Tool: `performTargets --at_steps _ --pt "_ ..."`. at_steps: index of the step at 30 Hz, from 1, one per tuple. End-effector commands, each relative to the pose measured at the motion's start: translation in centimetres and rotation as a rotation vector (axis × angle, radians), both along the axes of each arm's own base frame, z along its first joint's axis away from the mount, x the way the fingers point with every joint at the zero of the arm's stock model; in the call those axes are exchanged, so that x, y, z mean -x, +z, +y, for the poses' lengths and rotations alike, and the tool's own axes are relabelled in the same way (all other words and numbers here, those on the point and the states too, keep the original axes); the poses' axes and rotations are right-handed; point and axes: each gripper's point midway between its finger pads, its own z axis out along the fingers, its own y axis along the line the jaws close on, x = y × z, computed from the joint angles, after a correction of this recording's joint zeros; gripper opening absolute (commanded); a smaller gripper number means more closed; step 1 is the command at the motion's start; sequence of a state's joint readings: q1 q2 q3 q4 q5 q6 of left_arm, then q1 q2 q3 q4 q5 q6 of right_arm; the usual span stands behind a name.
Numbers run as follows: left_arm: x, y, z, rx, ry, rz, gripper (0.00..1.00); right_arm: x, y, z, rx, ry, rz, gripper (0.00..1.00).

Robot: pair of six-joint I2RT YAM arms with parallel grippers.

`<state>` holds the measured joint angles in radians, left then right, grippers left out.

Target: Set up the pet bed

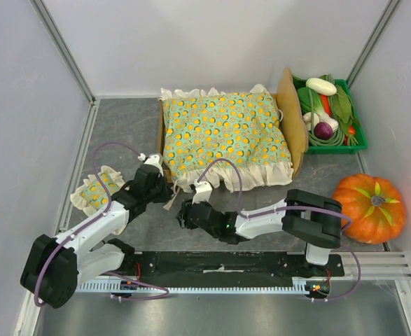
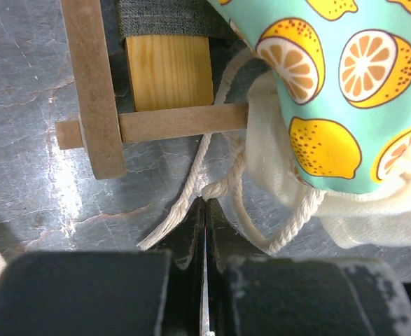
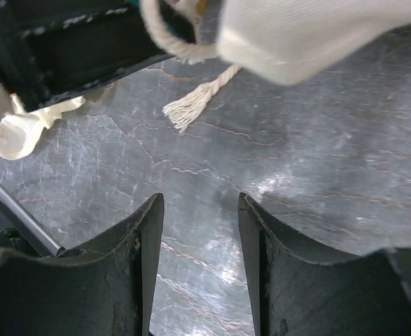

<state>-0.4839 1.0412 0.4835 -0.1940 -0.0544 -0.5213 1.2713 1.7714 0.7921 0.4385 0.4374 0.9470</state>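
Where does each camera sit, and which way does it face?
Top external: above, behind the bases, looking down at the grey table, left arm, right arm, the light-wood pet bed under a lemon-print cushion.
Left wrist: past the shut left end effector, at a cream cotton cord by the bed frame.
Right wrist: past the open right end effector, down at bare table.
Shared by wrists: the cord.

Parted right claw (image 3: 199,204), frayed cord (image 3: 191,108) ahead

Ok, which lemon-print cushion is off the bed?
The small pillow, on the table left of the bed; the big cushion lies on the bed.
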Motion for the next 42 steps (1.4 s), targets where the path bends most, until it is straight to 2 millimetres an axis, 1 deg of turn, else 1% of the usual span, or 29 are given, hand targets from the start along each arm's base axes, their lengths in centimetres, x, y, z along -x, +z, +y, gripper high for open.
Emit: performTargets --at_steps 1,2,3,4,5,7,8,9,11,15,19,20,21,23,24,25,26,27,28,30,32,33,34,35,36,37,39,41,42 --pt "-1.3 1.2 0.5 -0.066 -0.023 -0.034 0.02 -1.3 0.5 0.8 0.044 -0.107 -0.076 0.55" --pt "-1.3 1.2 0.6 -0.071 -0.026 -0.032 0.02 -1.3 1.2 1.6 0.036 -0.113 -0.086 0.55" --pt "-1.3 1.2 0.5 -0.072 -0.029 -0.031 0.02 -1.4 0.7 1.9 0.057 -0.128 -0.087 0.56" --pt "-1.5 1.4 0.5 -0.074 -0.033 -0.035 0.02 -2.0 0.6 1.8 0.071 -0.169 -0.094 0.57" --pt "-1.5 1.1 0.5 -0.079 -0.034 -0.026 0.02 -2.3 1.1 2.5 0.071 -0.182 -0.091 0.57" --pt "-1.6 1.1 0.7 -0.083 -0.026 -0.017 0.02 -2.7 -0.1 2.5 0.115 -0.213 -0.09 0.6" --pt "-1.6 1.1 0.6 -0.079 -0.026 -0.015 0.02 -3.0 0.5 3.5 0.097 -0.215 -0.095 0.6" --pt "-1.6 1.0 0.7 -0.077 -0.025 -0.011 0.02 -3.2 -0.2 3.6 0.115 -0.221 -0.094 0.6" --pt "-1.7 1.0 0.6 -0.066 -0.025 -0.006 0.02 -3.5 -1.0 4.1 0.133 -0.245 -0.084 0.61" --pt "-1.9 0.9 0.9 -0.046 -0.015 0.0 0.02 -4.0 -2.5 4.2 0.167 -0.297 -0.065 0.61" --pt "-1.8 0.8 0.8 -0.013 -0.022 0.012 0.02 -3.9 -4.2 4.9 0.192 -0.291 -0.051 0.61" --pt "-1.9 0.8 0.9 -0.008 -0.018 0.009 0.02 -3.9 -4.9 4.8 0.22 -0.298 -0.046 0.61" --pt "-1.9 0.7 1.0 -0.005 -0.019 0.01 0.02 -4.1 -5.0 4.8 0.222 -0.313 -0.05 0.61" --pt "-1.9 0.6 1.0 0.004 -0.016 0.014 0.02 -4.1 -6.3 4.2 0.276 -0.323 -0.043 0.59" --pt "-1.9 0.6 1.1 0.007 -0.013 0.015 0.02 -4.2 -6.7 4.0 0.293 -0.329 -0.043 0.57" --pt "-1.9 0.5 1.0 0.012 -0.014 0.019 0.02 -4.1 -7.2 3.5 0.325 -0.333 -0.041 0.55" --pt "-2.0 0.6 1.1 0.015 -0.011 0.017 0.02 -4.1 -7.7 3.5 0.345 -0.337 -0.043 0.53" --pt "-1.9 0.5 1.2 0.018 -0.01 0.02 0.02 -4.1 -7.9 3.3 0.363 -0.339 -0.045 0.49" --pt "-2.0 0.6 1.2 0.023 -0.01 0.018 0.02 -4.1 -8.3 2.7 0.4 -0.346 -0.045 0.47" --pt "-2.0 0.6 1.2 0.038 -0.007 0.021 0.02 -4.2 -8.7 2.6 0.427 -0.347 -0.043 0.42" --pt "-2.1 0.6 1.2 0.054 -0.005 0.02 0.02 -4.1 -9.4 2.3 0.464 -0.341 -0.045 0.4" --pt "-2.1 0.5 1.1 0.067 -0.009 0.022 0.02 -4.1 -9.8 2.2 0.478 -0.339 -0.044 0.37" --pt "-2.1 0.5 1.0 0.073 -0.012 0.024 0.02 -4.1 -10.2 1.6 0.513 -0.341 -0.036 0.35" --pt "-2.1 0.3 1.1 0.075 -0.009 0.029 0.02 -4.1 -10.5 1.7 0.523 -0.34 -0.031 0.33" --pt "-2.0 0.1 1.1 0.079 -0.013 0.037 0.02 -4.1 -10.7 1.5 0.533 -0.339 -0.03 0.27" --pt "-2.0 0.0 1.1 0.081 -0.013 0.038 0.02 -4.1 -10.9 1.3 0.546 -0.34 -0.026 0.25" --pt "-1.9 -0.3 1.1 0.091 -0.013 0.046 0.02 -4.0 -11.4 0.9 0.563 -0.336 -0.02 0.17" --pt "-2.0 -0.4 1.1 0.099 -0.012 0.045 0.02 -4.0 -11.7 0.2 0.579 -0.338 -0.01 0.11" --pt "-1.9 -0.4 1.1 0.102 -0.013 0.046 0.02 -4.0 -11.7 -0.1 0.579 -0.343 -0.007 0.04"
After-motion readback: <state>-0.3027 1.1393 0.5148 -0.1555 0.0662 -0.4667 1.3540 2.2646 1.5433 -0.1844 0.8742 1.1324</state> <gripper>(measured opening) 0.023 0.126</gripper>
